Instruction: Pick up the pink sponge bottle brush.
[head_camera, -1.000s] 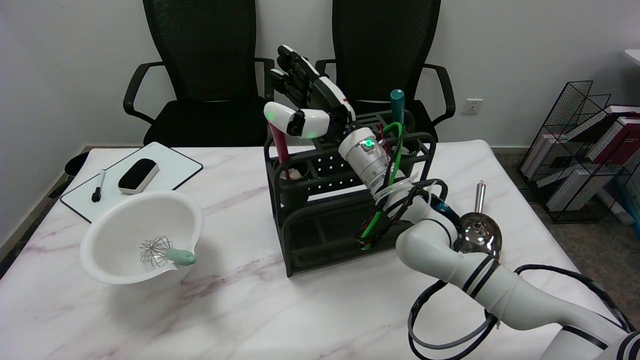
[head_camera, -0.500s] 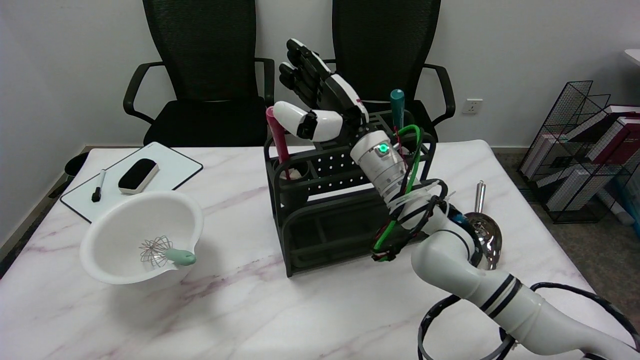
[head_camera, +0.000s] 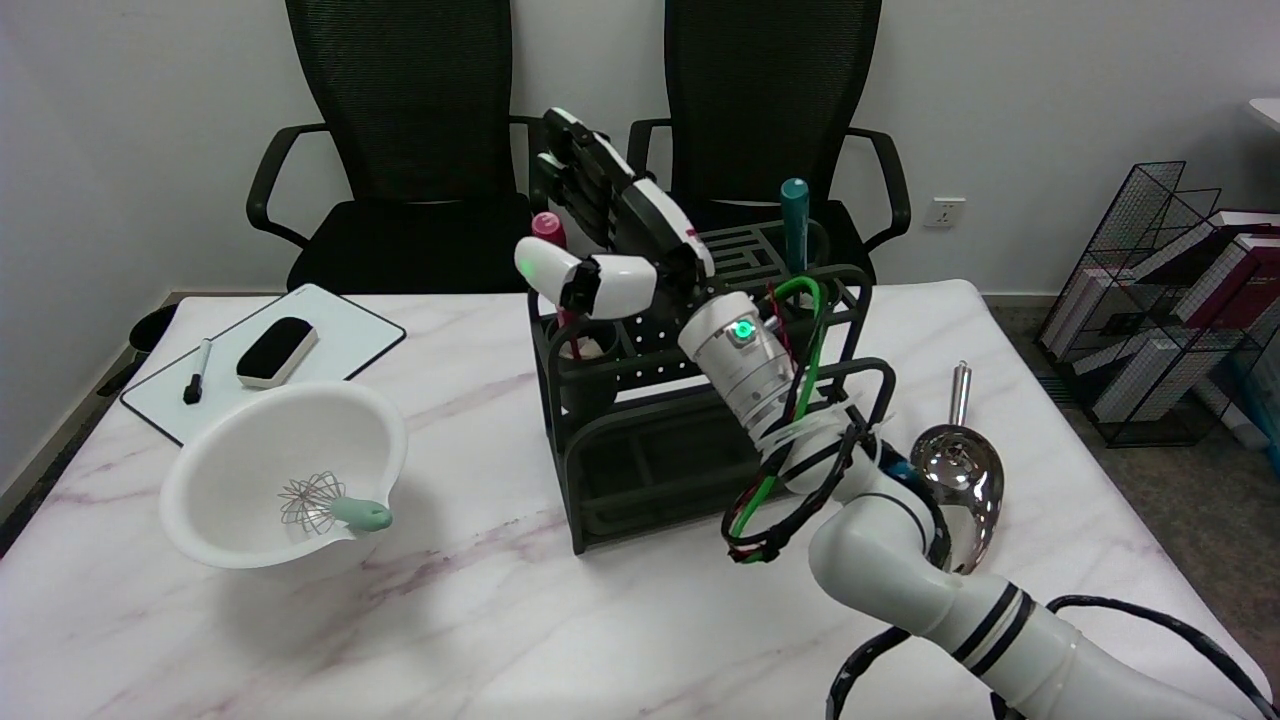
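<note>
I have my right hand (head_camera: 610, 235) spread around the brush (head_camera: 548, 226) handle in the rack (head_camera: 700, 400), holding nothing; grasp and lift remain.

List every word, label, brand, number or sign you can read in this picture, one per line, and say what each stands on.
None can be read.
Book spines in the wire rack: any lettering is too small and blurred.
Right hand: a small red mark near the wrist, too small to read.
Wall socket: no lettering shows.
Whiteboard: nothing written on it.
</note>
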